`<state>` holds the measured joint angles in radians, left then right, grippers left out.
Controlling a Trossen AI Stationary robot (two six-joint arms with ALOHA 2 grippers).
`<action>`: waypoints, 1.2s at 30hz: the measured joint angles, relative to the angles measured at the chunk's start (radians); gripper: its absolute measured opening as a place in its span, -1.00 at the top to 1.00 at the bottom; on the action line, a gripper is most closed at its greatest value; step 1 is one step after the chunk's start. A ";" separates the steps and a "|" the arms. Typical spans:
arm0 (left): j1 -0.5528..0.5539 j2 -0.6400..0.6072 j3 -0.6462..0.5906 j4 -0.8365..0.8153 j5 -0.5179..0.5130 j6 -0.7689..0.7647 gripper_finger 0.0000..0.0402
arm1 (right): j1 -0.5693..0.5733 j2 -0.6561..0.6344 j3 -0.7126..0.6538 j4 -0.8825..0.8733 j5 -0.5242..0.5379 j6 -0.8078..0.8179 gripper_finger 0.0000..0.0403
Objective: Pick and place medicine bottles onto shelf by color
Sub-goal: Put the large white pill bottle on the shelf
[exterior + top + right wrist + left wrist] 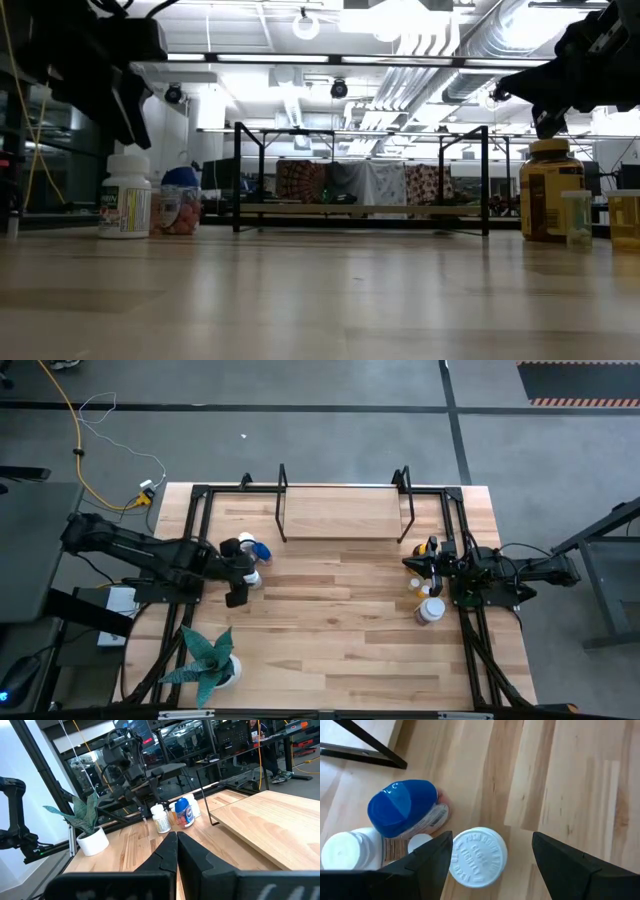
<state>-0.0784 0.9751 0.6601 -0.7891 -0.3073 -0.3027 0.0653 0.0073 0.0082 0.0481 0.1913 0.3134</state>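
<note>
My left gripper (487, 857) hangs spread wide above the white-capped bottle (478, 856) near the left edge of the table (340, 640); just beyond it stand the blue-capped bottle (402, 807) and another white bottle (342, 851); my right gripper (176, 845) is pressed together near the right edge, beside the amber bottle (549, 190); the shelf (340, 512) stands empty at the far edge.

Count: 4 bottles at desk left edge (252, 563), 4 at right edge (430, 595), 1 shelf (338, 513), 1 potted plant (210, 659), 2 arms.
</note>
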 joint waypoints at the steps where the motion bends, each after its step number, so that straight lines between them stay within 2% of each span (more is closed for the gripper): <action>1: 0.000 0.003 0.000 0.000 -0.007 0.000 -0.31 | 0.000 0.000 0.000 0.000 0.000 0.000 1.00; 9: 0.018 0.022 0.000 -0.037 -0.039 -0.049 -0.31 | 0.000 0.000 0.000 0.000 0.000 0.000 1.00; 23: 0.153 0.055 0.000 -0.056 0.150 -0.053 -0.31 | 0.000 0.000 0.000 0.000 0.000 0.000 1.00; 36: 0.192 0.111 0.000 -0.052 0.167 -0.061 -0.25 | 0.000 0.000 0.000 0.000 0.000 0.000 1.00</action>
<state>0.1133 1.0856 0.6598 -0.8412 -0.1405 -0.3642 0.0650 0.0071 0.0080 0.0479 0.1913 0.3136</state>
